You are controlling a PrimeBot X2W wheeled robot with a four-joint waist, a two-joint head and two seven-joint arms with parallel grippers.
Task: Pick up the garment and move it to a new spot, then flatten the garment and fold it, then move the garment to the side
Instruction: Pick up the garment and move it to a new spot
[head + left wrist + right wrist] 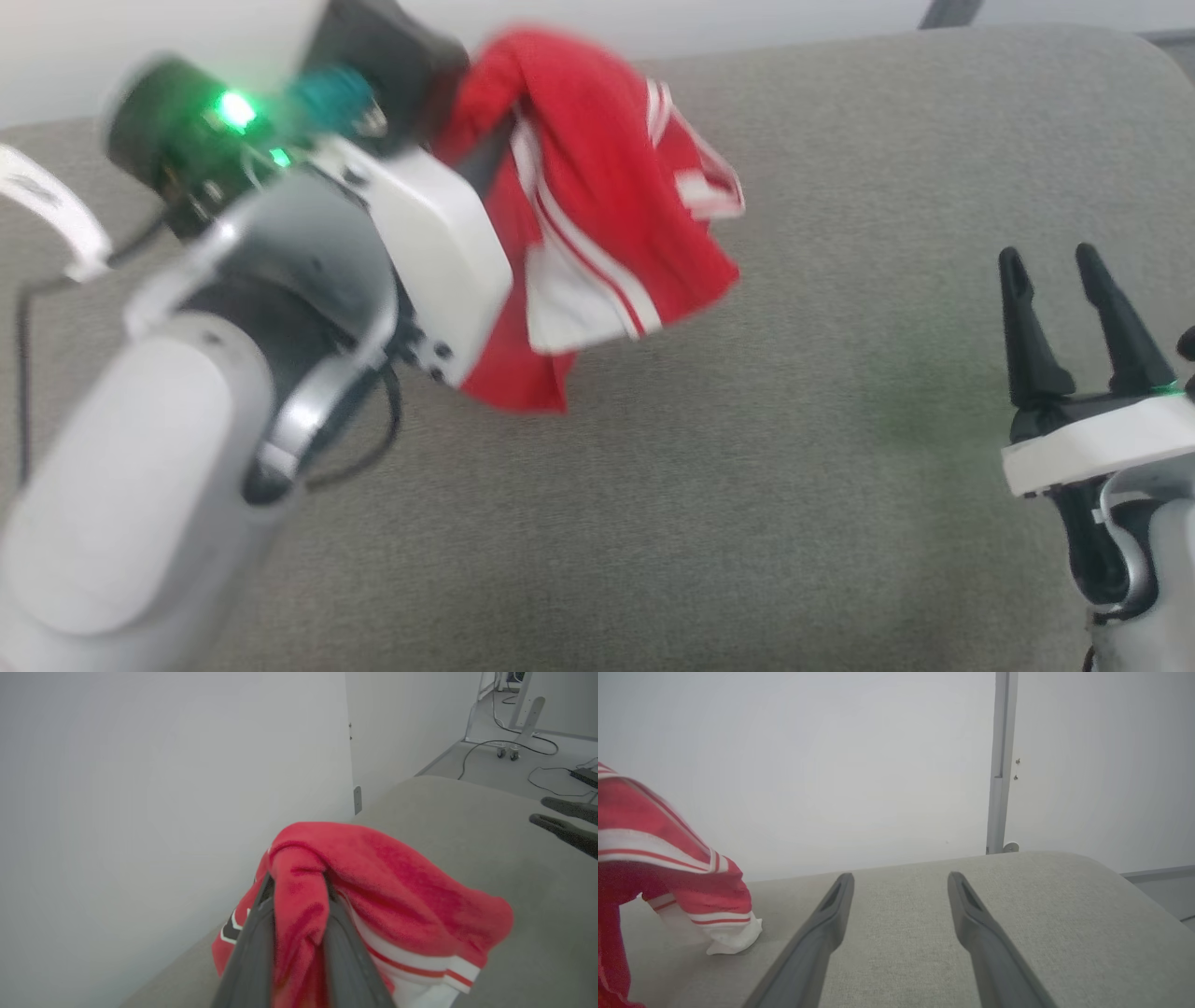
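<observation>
The garment (607, 215), a red shirt with white panels and red-and-white striped trim, hangs bunched above the grey padded surface (747, 485). My left gripper (299, 882) is shut on a fold of it near the back left, and red cloth drapes over both fingers. In the right wrist view the garment (668, 868) hangs at the left, one white end hanging above the surface. My right gripper (1050, 261) stands open at the lower right, apart from the garment, with nothing between its fingers (831, 910). Its dark fingertips (560, 823) show at the right edge of the left wrist view.
A pale wall (831, 765) rises right behind the padded surface. The surface's rounded far right corner (1087, 868) drops to a floor with cables and a wheeled stand (509, 742). My left forearm (187, 420) covers the lower left of the head view.
</observation>
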